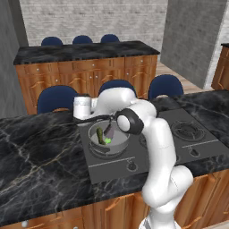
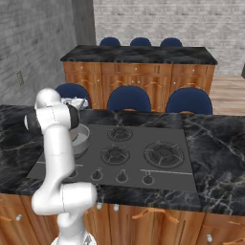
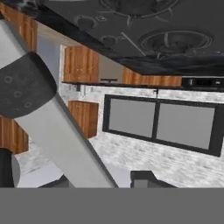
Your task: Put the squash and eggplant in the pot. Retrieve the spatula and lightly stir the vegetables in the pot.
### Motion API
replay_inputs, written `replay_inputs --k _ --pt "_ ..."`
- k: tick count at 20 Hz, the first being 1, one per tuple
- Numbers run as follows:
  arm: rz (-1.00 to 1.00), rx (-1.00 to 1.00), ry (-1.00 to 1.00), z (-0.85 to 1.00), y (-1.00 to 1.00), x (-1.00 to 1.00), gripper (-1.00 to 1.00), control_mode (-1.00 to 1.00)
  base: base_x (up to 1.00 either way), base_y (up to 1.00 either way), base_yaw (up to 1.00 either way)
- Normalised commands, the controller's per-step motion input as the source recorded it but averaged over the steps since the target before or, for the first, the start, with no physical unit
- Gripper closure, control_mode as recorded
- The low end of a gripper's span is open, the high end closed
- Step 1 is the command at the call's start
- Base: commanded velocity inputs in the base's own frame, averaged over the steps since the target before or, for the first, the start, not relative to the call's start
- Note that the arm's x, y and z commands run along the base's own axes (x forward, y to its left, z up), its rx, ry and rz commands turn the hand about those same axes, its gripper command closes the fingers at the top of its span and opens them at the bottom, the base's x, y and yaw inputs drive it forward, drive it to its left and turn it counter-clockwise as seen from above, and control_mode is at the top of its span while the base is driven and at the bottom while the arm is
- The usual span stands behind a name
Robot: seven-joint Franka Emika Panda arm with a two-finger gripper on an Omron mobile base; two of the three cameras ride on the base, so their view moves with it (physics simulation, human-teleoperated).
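Observation:
The grey pot (image 1: 107, 150) sits on the stove's left front burner. In it lie the thin dark green squash (image 1: 99, 135) and the purple eggplant (image 1: 111, 130), which leans with its green cap down. My white hand (image 1: 82, 108) hovers just behind the pot's far left rim, apart from both vegetables, and looks back toward my own arm. My gripper (image 3: 105, 181) is open: its dark fingertips (image 3: 146, 177) stand a little apart with nothing between them. My arm half hides the pot (image 2: 84, 136) in the right base view. The spatula is out of view.
The black stove (image 2: 164, 154) has several burners and a row of knobs (image 2: 121, 177) along its front. It is set in a dark marble island counter (image 1: 40, 147). Blue chairs (image 1: 117, 86) stand behind the island, with a second counter (image 2: 139, 55) beyond them.

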Motion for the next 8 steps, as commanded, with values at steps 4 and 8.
replay_inputs --k 4,8 --pt "0.0 0.0 0.0 0.35 0.17 -0.31 1.0 -1.0 0.0 0.0 0.0" --pt "0.0 -0.01 0.0 0.03 0.4 -0.34 1.0 -1.0 0.0 0.0 0.0"
